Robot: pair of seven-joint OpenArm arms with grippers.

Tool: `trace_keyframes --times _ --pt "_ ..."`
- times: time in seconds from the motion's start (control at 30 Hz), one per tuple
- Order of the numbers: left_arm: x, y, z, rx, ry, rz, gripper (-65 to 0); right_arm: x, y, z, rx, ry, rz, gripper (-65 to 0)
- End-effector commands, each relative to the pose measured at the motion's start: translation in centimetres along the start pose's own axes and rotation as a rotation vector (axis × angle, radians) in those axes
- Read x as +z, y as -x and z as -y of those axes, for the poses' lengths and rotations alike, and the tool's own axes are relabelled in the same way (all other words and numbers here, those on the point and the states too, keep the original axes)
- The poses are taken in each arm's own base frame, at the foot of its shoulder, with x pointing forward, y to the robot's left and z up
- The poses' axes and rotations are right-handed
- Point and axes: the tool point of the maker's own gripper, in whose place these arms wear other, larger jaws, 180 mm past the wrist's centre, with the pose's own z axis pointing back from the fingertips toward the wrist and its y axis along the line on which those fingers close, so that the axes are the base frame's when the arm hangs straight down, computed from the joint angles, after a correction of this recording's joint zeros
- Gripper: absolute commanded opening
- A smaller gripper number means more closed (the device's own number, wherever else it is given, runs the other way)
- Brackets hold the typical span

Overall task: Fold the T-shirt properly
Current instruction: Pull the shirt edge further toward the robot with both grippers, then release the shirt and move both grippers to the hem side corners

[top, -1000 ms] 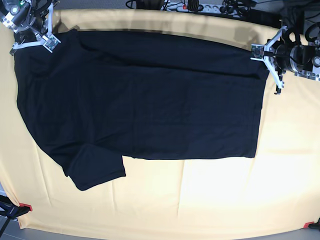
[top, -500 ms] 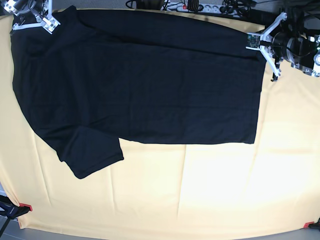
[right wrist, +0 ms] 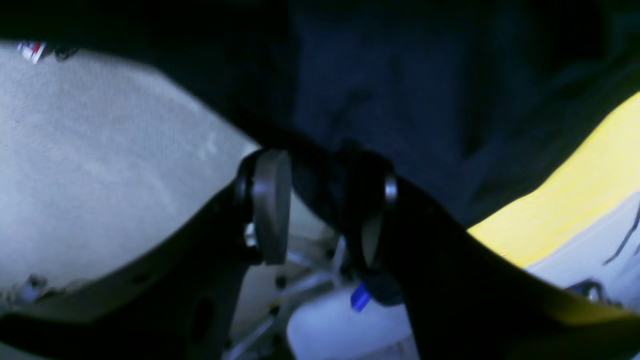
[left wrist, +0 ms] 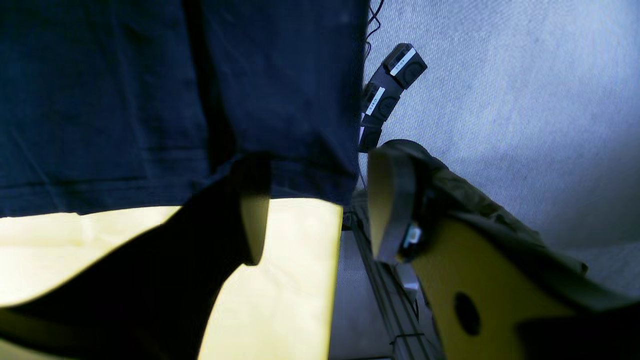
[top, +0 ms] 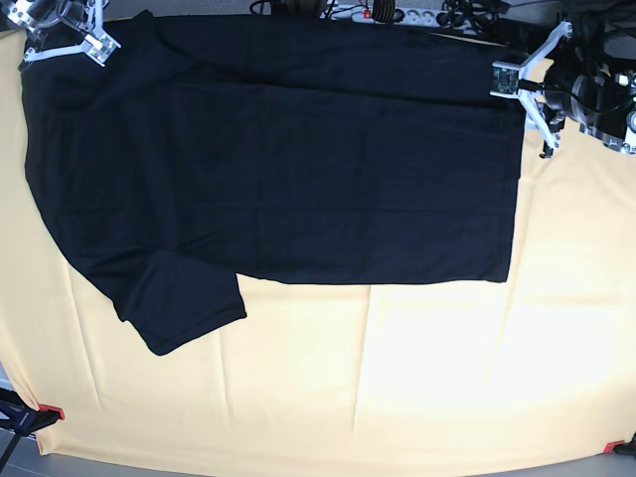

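Base camera looks straight down on the yellow tablecloth [top: 397,378]; both wrist cameras peer close along their jaws at opposite far corners of the T-shirt [top: 278,159], shared by all views.

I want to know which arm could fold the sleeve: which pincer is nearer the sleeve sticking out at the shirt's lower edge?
Right. The right pincer is at the sleeve end; the left pincer is at the hem end.
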Motion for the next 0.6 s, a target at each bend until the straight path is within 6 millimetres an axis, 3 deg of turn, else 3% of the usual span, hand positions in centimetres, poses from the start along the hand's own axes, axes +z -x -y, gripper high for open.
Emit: trace_keyframes --times 0.0,0.07,0.4,0.47,0.5,0.53,0.57 --pt "0.7 0.1 -0.3 -0.013 -0.012 -0.011 -32.3 0.8 -0.9 0.7 0.005 0.03 0.031 -39.7" --pt "0.7 0.3 -0.4 -0.019 -0.021 -0.022 -32.3 2.0 -2.4 1.7 0.006 0.096 0.077 -39.7" --pt "2.0 0.6 -3.1 -0.035 -0.131 -0.054 -33.8 4.3 -3.3 8.6 0.0 0.498 0.13 -41.1" --pt "2.4 0.5 -3.6 -0.04 -0.151 -0.054 -44.2 5.1 -3.2 10.0 -0.021 0.589 0.134 -51.4" --pt "2.5 0.5 -3.8 -0.042 -0.16 -0.053 -53.2 5.5 -3.2 10.5 -0.029 0.625 0.137 -60.2" --pt "2.6 0.3 -4.0 -0.044 -0.169 -0.047 -63.5 5.8 -3.2 10.9 -0.033 0.652 0.139 -65.0" --pt "2.8 0.2 -4.3 -0.038 -0.181 -0.043 -65.0 6.0 -3.2 11.1 -0.038 0.668 0.141 -65.0"
